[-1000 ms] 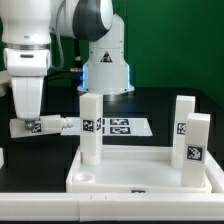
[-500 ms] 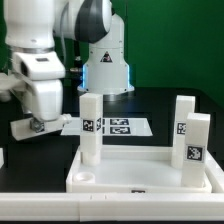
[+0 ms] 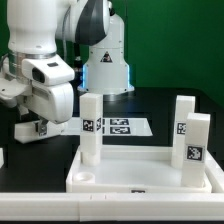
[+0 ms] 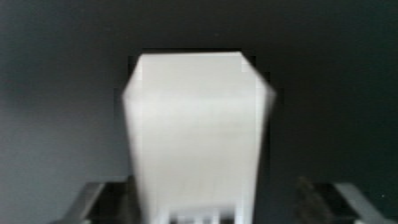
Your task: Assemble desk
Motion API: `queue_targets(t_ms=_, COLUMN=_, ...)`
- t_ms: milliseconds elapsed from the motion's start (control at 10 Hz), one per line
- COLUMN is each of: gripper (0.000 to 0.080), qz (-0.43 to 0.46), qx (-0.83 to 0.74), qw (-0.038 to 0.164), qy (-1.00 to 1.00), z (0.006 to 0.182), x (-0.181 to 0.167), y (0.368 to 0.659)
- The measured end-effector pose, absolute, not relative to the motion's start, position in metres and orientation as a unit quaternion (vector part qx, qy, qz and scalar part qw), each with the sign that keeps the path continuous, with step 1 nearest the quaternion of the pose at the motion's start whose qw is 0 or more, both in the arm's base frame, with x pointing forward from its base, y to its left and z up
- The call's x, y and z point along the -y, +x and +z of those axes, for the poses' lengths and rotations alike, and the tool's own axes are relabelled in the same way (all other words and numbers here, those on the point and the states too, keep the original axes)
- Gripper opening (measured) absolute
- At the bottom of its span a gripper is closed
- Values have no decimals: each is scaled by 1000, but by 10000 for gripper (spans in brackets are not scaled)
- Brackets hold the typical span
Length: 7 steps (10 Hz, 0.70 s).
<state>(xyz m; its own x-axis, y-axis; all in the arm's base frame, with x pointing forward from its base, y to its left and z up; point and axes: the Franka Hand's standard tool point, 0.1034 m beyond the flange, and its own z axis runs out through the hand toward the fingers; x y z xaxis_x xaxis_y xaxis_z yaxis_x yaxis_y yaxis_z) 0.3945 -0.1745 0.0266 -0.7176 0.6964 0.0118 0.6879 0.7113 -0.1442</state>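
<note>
The desk panel (image 3: 140, 178) lies flat at the front, white and rimmed. Three white legs stand upright in its corners: one on the exterior view's left (image 3: 90, 125), two on the right (image 3: 183, 120) (image 3: 197, 142). My gripper (image 3: 36, 128) is low over the table, left of the panel, opening around a fourth white leg (image 3: 42, 127). Much of that leg shows under the hand. In the wrist view the leg (image 4: 199, 130) fills the middle, running away from my gripper (image 4: 205, 208), with a finger (image 4: 93, 200) on each side.
The marker board (image 3: 122, 127) lies flat on the black table behind the panel. The white robot base (image 3: 105, 65) stands behind it. The panel's front left socket (image 3: 85, 180) holds no leg.
The hand has turned in place, and the leg that lay flat on the table has turned with it.
</note>
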Motion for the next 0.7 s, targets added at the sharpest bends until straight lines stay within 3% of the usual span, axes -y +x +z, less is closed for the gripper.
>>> queue_targets(t_ms=100, gripper=538, qz=65, qx=918, qw=32, qy=-390, z=27, x=175, y=394)
queue_targets(t_ms=200, gripper=538, qz=66, qx=916, qw=32, qy=-394, z=27, x=175, y=394)
queue_targets(t_ms=300, gripper=629, qz=68, qx=898, qw=33, qy=-433, z=33, x=176, y=394)
queue_targets(t_ms=500, gripper=643, qz=68, qx=818, qw=10, qy=-571, z=51, x=179, y=405)
queue_targets(t_ms=700, gripper=649, qz=74, qx=719, qw=-1, qy=-692, z=57, x=178, y=421)
